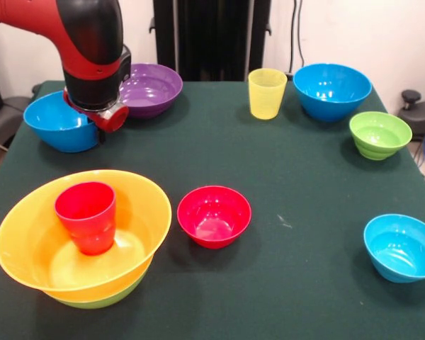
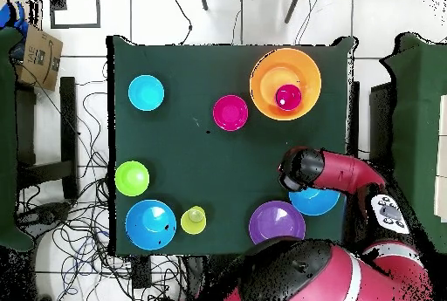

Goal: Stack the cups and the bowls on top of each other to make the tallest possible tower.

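The tower stands at the front left: a large orange bowl (image 1: 28, 248) nested in a lime-green bowl (image 1: 99, 301), with the red cup (image 1: 86, 216) upright inside; the overhead view shows it too (image 2: 262, 84). The small red bowl (image 1: 214, 216) sits beside it. The yellow cup (image 1: 267, 92) stands at the back. The arm's end with the gripper (image 1: 103, 117) hangs over a medium blue bowl (image 1: 53, 124), next to the purple bowl (image 1: 152, 88). The arm hides the gripper's tips in the overhead view only.
Another medium blue bowl (image 1: 331, 91) sits at the back right, the ribbed green bowl (image 1: 380, 134) beside it, and the small blue bowl (image 1: 402, 248) at the front right. Cables and a cardboard box (image 2: 39, 53) lie on the floor.
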Robot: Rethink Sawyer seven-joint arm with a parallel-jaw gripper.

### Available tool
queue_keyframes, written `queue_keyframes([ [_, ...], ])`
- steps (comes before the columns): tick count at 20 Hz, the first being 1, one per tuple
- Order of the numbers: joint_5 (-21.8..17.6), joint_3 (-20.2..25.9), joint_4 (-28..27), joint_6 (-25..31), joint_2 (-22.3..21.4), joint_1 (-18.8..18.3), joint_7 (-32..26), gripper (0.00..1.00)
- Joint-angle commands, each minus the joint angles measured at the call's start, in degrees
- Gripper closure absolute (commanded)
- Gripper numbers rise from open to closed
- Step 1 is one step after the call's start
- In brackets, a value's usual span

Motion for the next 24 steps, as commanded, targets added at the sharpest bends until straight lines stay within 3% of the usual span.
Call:
queue_keyframes([
  [1, -2.5, 5.9, -3.9, 5.5, -0.4, 2.2, -8.1, 1.00],
  [15, -5.9, 3.3, -9.5, 17.2, -2.8, 5.1, -12.0, 1.00],
  [24, -12.0, 3.2, -15.6, 23.3, -4.4, 6.8, -18.8, 1.00],
])
